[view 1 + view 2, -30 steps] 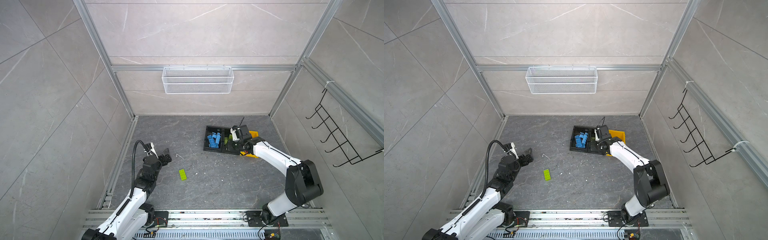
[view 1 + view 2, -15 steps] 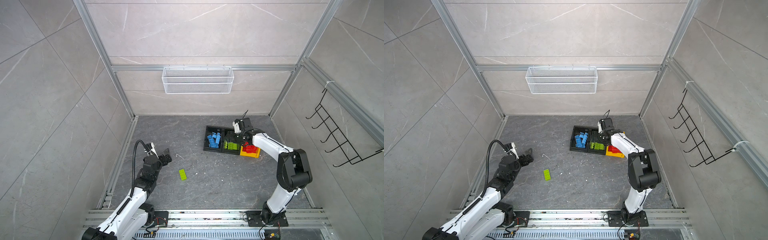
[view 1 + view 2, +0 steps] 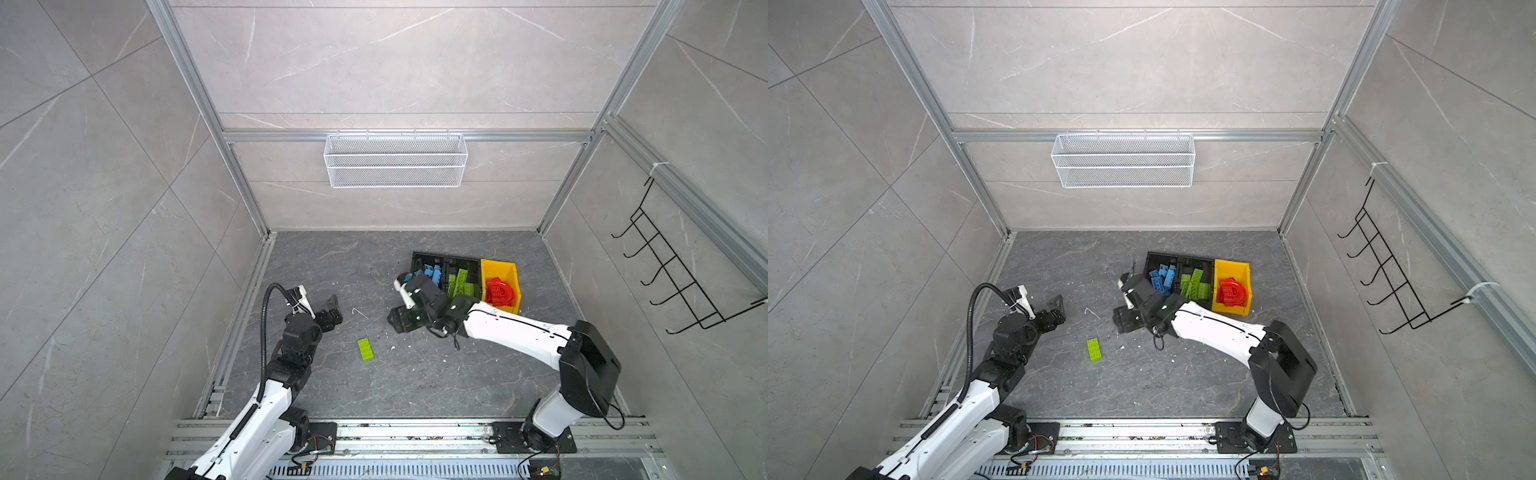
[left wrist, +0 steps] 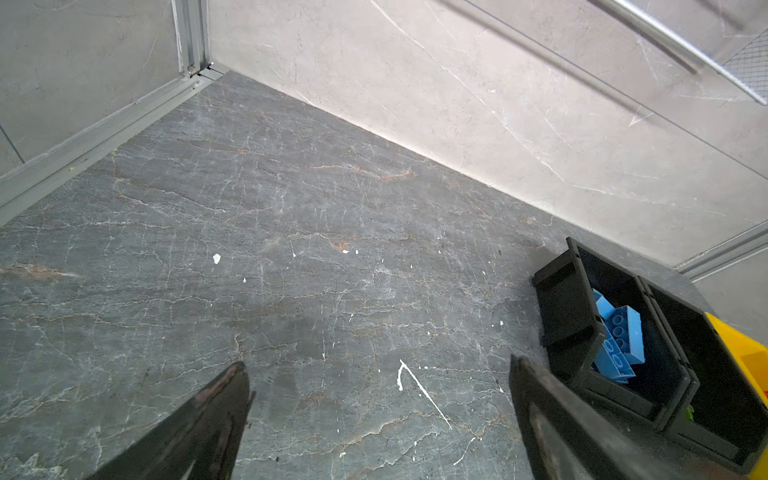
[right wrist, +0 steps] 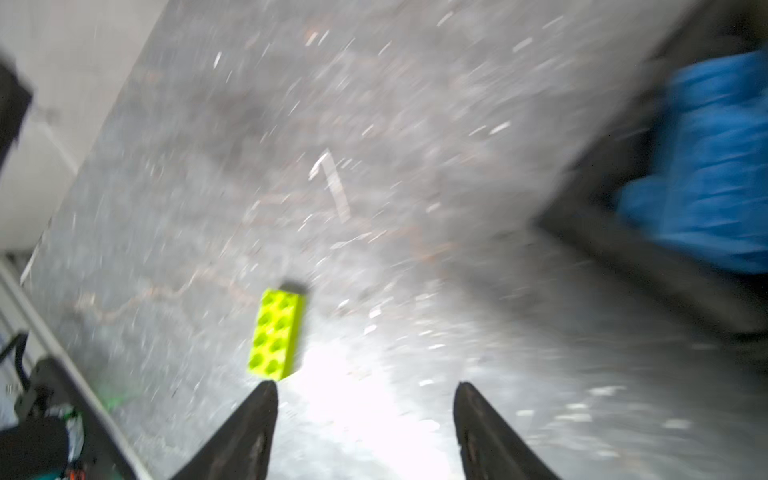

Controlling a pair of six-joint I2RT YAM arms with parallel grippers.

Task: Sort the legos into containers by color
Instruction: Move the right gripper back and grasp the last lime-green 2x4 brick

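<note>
while the green lego (image 3: 365, 349) lies loose, the right gripper (image 5: 365, 386) hangs near it, jaws parted and empty. the left gripper (image 4: 377, 362) gapes wide, grasping nothing.

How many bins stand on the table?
3, in one row: the left black bin holds blue bricks, the middle black bin green bricks, the yellow bin red pieces.

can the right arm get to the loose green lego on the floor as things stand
Probably yes. The right gripper is open and empty, and the green lego lies flat ahead of its fingertips with only bare floor between them. The left gripper sits off to the side, out of the way.
</note>
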